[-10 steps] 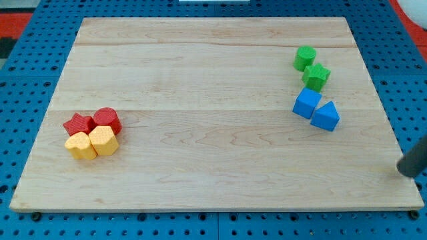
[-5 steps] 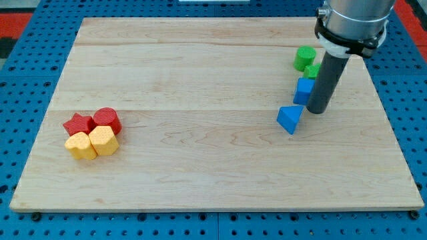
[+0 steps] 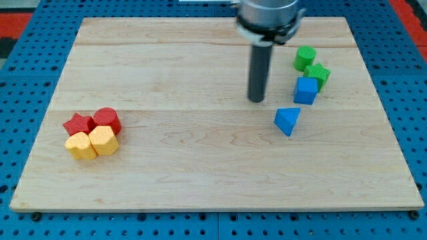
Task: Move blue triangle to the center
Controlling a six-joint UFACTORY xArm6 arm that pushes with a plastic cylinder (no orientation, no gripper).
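The blue triangle [image 3: 287, 121] lies right of the board's middle, apart from the other blocks. My tip [image 3: 257, 100] stands up and to the left of it, not touching it. A blue cube [image 3: 306, 90] sits up and to the right of the triangle, and to the right of my tip. The dark rod rises from the tip to the arm's metal end at the view's top.
A green cylinder [image 3: 305, 58] and a green star-like block [image 3: 318, 75] sit above the blue cube. At the view's left are a red star [image 3: 78, 124], a red cylinder [image 3: 107, 119] and two yellow blocks [image 3: 92, 144]. The wooden board [image 3: 200, 167] rests on blue pegboard.
The rod came in from the right edge, passed the blue blocks and now stands to their left. The blue triangle slid left and down away from the blue cube, which shifted up.
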